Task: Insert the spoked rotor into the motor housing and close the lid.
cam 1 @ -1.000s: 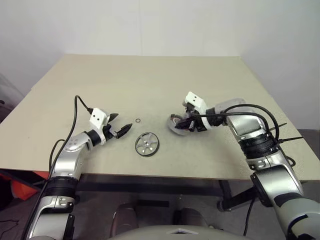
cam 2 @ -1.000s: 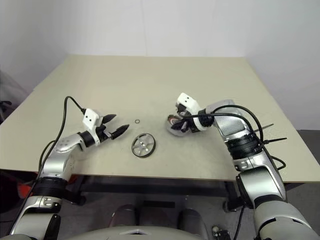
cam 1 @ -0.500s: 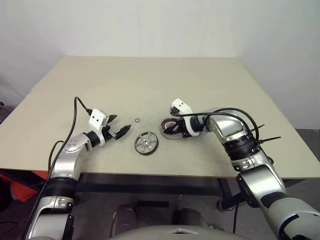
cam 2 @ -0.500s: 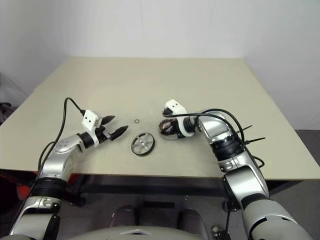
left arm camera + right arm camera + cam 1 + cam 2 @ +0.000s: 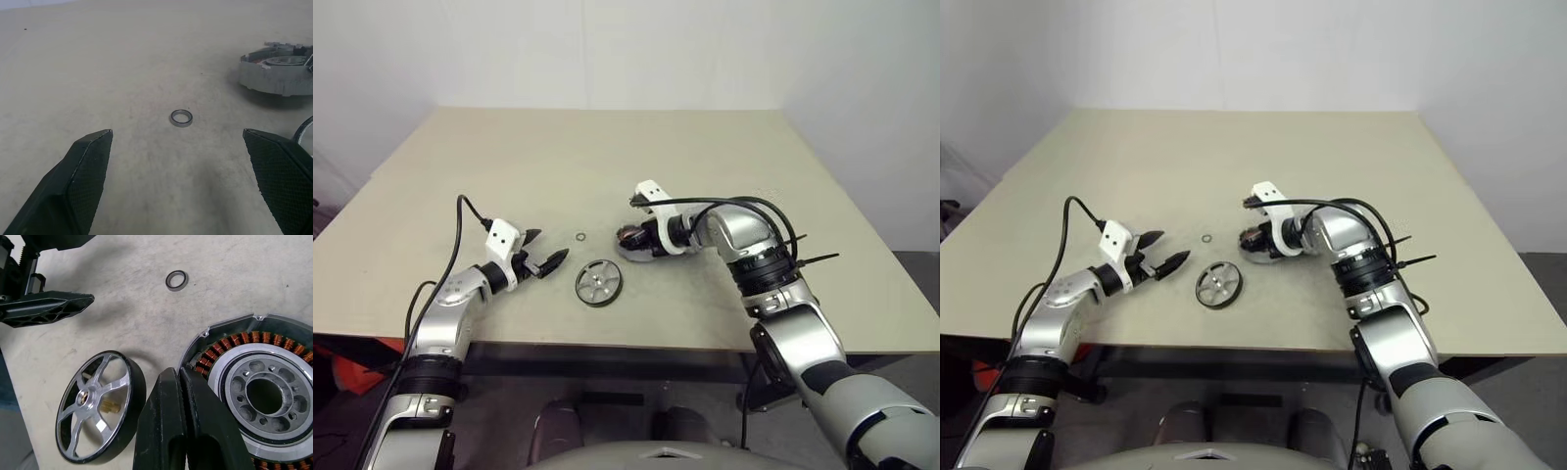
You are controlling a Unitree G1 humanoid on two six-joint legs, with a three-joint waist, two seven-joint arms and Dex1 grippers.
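The spoked rotor [image 5: 100, 406] lies flat on the near part of the table [image 5: 607, 157], free of both arms, its silvery spokes and small hub set inside a dark rim with open gaps between; by my reading it waits there to be picked up once the housing is set in place. Just to its right, and slightly farther, sits the motor housing [image 5: 261, 396], a thick grey puck whose copper-brown windings ring a pale hub drilled with round holes. The right gripper [image 5: 180, 382] has its fingers pressed together at the housing's rim, and it appears to be gripping the housing rather than nudging or steadying it, though the contact is hard to judge. A tiny loose metal ring [image 5: 181, 117] rests a little farther off, between the arms. The left gripper [image 5: 178, 161] hovers left of the rotor with its textured black fingers [image 5: 83, 176] spread wide and empty, aimed towards the ring and rotor, likely ready to fetch the wheel
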